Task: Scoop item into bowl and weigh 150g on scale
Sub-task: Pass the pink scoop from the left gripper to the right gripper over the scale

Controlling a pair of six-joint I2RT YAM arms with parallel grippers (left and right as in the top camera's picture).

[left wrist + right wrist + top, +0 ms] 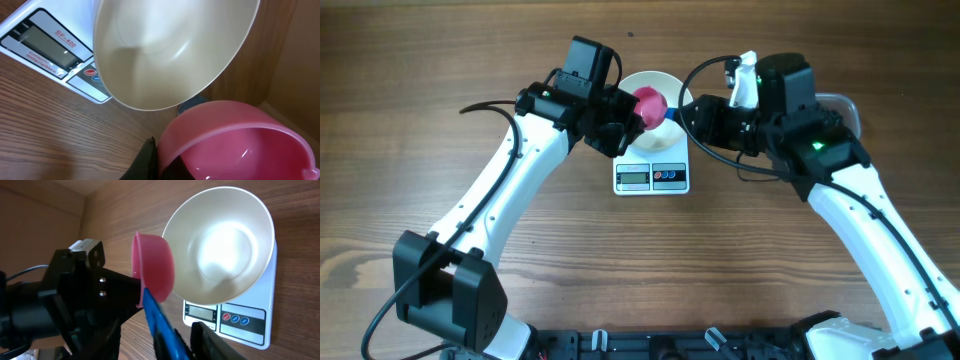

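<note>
Pink plastic scoop (650,103), pinched by left gripper (630,112), hangs beside round white bowl (220,245) on white rectangular scale (652,177); right gripper (176,317) holds a blue handle.

From my remote seat, this looks like a robotics lab test station. The left arm (510,180) and right arm (865,210), both white with black joints, rise from a black mounting rail (670,345) at the near edge of a wood-grain bench (640,260). A loose black cable (485,106) trails over the bench top. The kitchenware I see is a digital kitchen scale (652,177), a white bowl (660,80) and a pink scoop (650,103), grouped between the arms.
</note>
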